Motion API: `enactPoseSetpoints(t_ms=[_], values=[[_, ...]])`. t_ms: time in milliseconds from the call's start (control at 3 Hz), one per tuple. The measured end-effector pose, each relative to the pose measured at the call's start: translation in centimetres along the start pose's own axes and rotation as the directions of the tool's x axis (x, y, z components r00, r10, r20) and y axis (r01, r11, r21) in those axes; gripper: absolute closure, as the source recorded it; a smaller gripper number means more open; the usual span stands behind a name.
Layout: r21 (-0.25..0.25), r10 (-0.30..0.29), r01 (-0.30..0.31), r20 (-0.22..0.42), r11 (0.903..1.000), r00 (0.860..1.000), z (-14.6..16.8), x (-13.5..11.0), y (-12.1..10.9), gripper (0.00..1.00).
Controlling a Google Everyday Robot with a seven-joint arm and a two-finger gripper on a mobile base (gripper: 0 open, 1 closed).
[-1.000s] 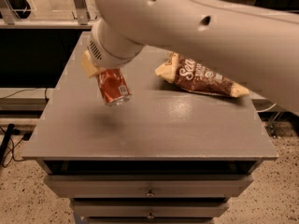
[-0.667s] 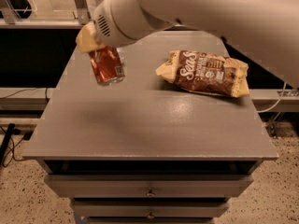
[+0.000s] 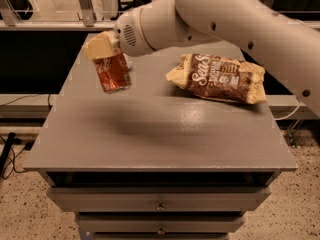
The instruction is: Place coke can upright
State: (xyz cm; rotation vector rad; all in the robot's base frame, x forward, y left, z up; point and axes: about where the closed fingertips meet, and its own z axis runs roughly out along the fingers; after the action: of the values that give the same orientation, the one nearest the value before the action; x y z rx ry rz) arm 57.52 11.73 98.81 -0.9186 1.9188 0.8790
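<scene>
The red coke can (image 3: pixel 112 72) hangs in my gripper (image 3: pixel 104 50), held above the far left part of the grey table top (image 3: pixel 160 134). The can is tilted a little, its top end under the cream-coloured fingers (image 3: pixel 100 45) and its lower end free in the air. The gripper is shut on the can. My white arm (image 3: pixel 235 19) comes in from the upper right.
A brown snack bag (image 3: pixel 220 78) lies on the table's far right part. The table is a cabinet with drawers (image 3: pixel 160 204) along its front. A railing (image 3: pixel 55 24) and dark space lie behind the table. Cables (image 3: pixel 10 154) lie on the floor at left.
The arm has drawn back toward the far side, carrying the can with it up and away from the table's middle. The can stays in the gripper.
</scene>
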Motion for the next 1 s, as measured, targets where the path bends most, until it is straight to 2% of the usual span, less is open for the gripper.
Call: enactPoseSetpoints(t_ms=[333, 667, 1000], values=[[-0.053, -0.088, 0.089, 0.021, 0.9946, 0.996, 1.0, 0.2, 1.7, 1.0], [-0.072, -0.089, 0.093, 0.058, 0.993, 0.994, 1.1, -0.3, 1.9, 1.0], [-0.097, -0.067, 0.082, 0.143, 0.992, 0.987, 1.8, 1.4, 1.4, 1.0]])
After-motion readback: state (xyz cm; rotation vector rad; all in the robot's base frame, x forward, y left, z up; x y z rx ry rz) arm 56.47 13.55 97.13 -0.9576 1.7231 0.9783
